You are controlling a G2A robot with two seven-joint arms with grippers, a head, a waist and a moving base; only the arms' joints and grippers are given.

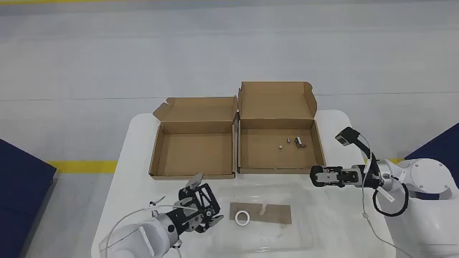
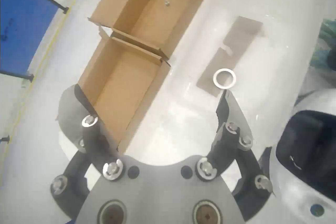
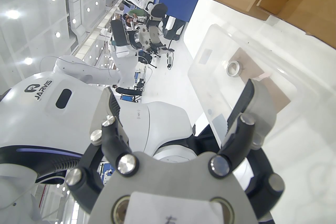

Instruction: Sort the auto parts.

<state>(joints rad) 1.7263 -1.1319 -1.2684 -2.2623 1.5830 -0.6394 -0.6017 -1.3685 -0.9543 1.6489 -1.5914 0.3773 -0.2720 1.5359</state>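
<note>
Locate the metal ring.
In the top view, the metal ring lies inside the clear tray, at the left end of the brown card, just beside the open left gripper.

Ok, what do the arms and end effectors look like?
The left arm and right arm: glossy white shells. The left end effector and right end effector match: grey plate, black linkage fingers, silver bolts. A pale cable loops by the left arm, a dark cable by the right.
</note>
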